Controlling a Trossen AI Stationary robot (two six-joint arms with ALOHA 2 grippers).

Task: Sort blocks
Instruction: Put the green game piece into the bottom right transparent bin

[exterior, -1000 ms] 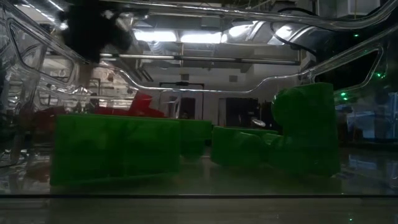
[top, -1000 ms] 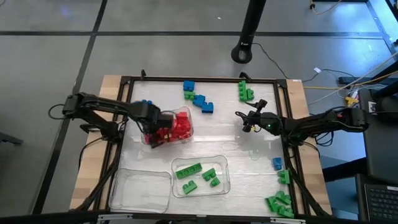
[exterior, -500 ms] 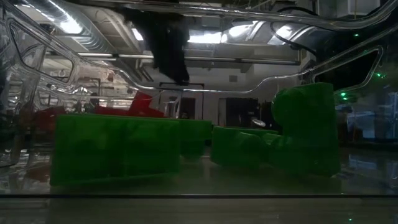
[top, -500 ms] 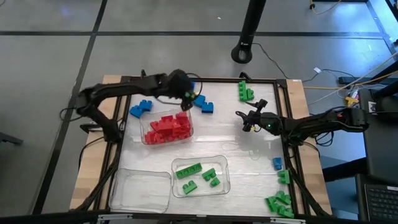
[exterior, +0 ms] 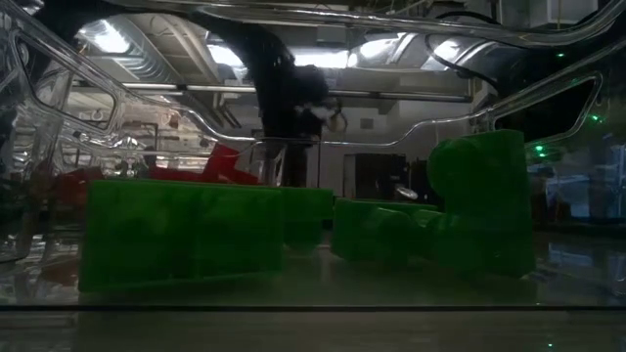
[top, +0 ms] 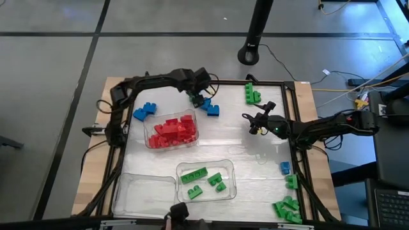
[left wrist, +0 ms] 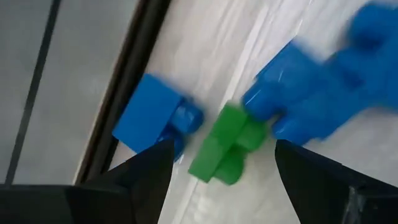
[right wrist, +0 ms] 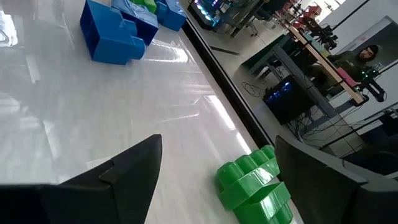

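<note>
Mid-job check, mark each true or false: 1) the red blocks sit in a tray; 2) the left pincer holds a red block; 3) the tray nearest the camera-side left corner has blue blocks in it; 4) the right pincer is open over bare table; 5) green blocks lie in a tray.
1) True: the red blocks fill a clear tray.
2) False: the left pincer is open, above a small green block among blue blocks.
3) False: that tray holds none.
4) True: right pincer.
5) True: green blocks.

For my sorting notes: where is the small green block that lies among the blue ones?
In the high view, the green block lies at the table's far edge, left of centre, touching the blue blocks, under the left tool.
</note>
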